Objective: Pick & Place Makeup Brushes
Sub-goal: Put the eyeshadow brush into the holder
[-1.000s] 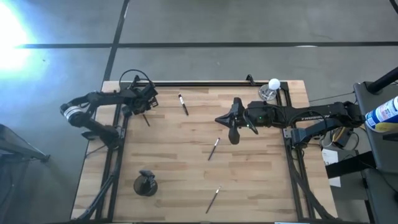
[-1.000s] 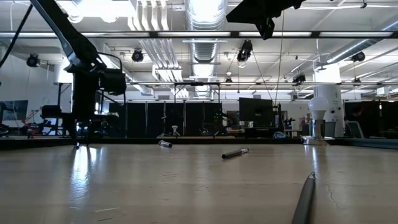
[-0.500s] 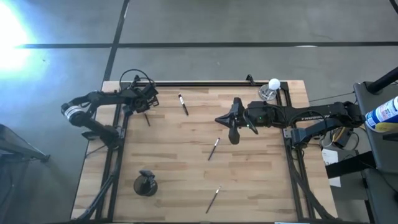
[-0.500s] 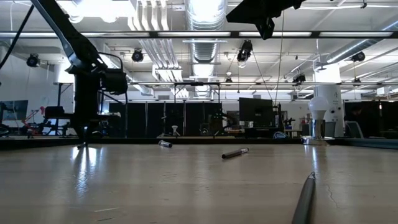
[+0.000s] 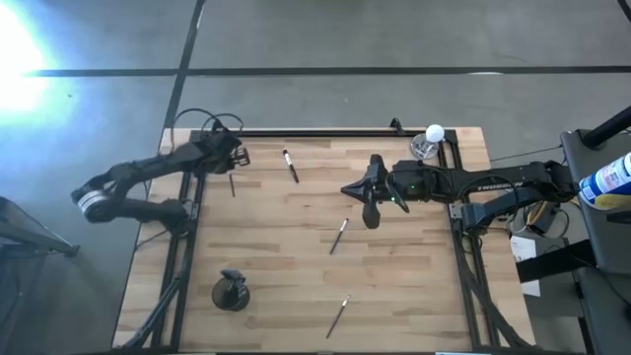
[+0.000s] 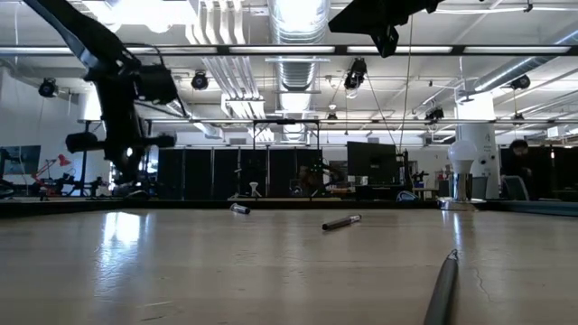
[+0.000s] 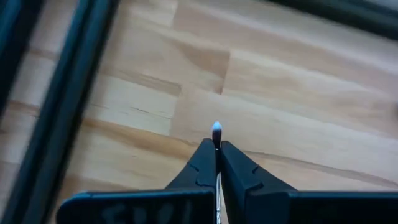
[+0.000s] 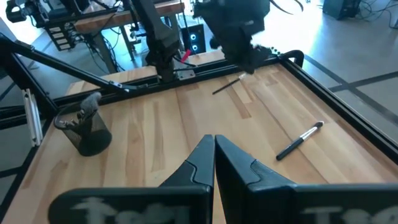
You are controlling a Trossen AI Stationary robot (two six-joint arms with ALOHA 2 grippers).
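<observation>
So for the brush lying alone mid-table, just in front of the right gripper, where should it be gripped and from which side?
Grip that brush at mid-handle, coming straight down, with the fingers closing across its thin shaft. It lies flat and slanted on the bare wood with nothing touching it. The right gripper, fingers together, hangs closest; the left gripper already holds a brush.

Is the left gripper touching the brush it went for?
Touching. In the left wrist view the left gripper is shut on a thin brush, whose pale tip pokes out between the closed fingers.
</observation>
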